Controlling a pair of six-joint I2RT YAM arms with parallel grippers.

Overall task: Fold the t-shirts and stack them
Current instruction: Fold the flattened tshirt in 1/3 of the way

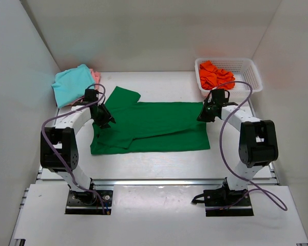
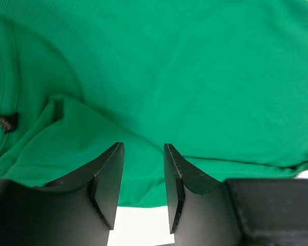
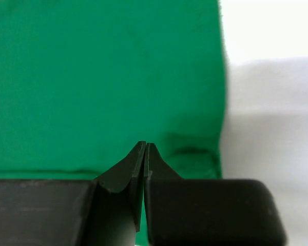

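A dark green t-shirt (image 1: 159,125) lies folded over lengthwise in the middle of the table, one sleeve (image 1: 120,97) pointing to the back left. My left gripper (image 1: 103,119) is open over its left edge; in the left wrist view (image 2: 143,154) the fingers straddle the cloth's edge (image 2: 143,189) without closing on it. My right gripper (image 1: 204,115) is shut at the shirt's right edge; in the right wrist view (image 3: 145,146) its tips meet just above the cloth (image 3: 92,87), with no cloth visible between them. Teal (image 1: 72,84) and pale pink (image 1: 96,75) shirts lie at the back left. An orange shirt (image 1: 214,76) lies in the basket.
A white mesh basket (image 1: 246,69) stands at the back right, close behind my right arm. White walls enclose the table on the left, back and right. Bare table shows in front of the green shirt (image 1: 154,164).
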